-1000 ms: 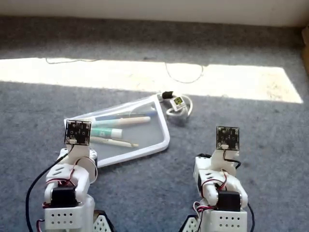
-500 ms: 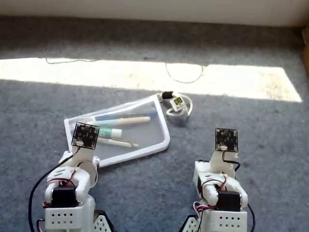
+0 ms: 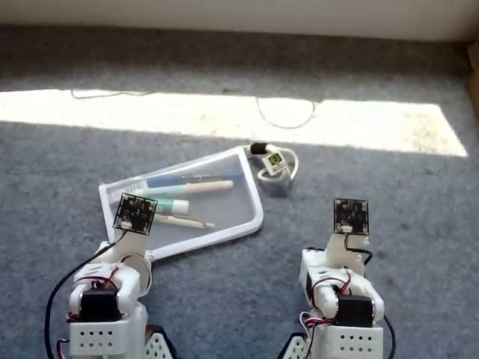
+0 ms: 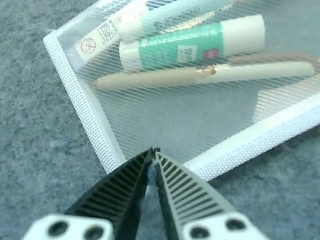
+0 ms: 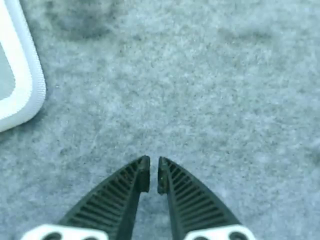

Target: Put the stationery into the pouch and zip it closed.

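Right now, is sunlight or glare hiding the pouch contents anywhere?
High view: sunlit band lies beyond the pouch, which sits in shade. Left wrist view: bright streaks on its mesh, glue stick readable through it. Right wrist view: evenly shaded carpet.

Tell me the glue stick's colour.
The glue stick is green with white ends, clearest in the left wrist view.

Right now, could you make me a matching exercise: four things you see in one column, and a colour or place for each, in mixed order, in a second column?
Column one:
1. glue stick
2. slim pen
3. pouch
4. zip tag

Column two:
a. see-through, with white border
b. lying outside the pouch
c. green label, white ends
d. cream

Pairs: 1-c, 2-d, 3-a, 4-b
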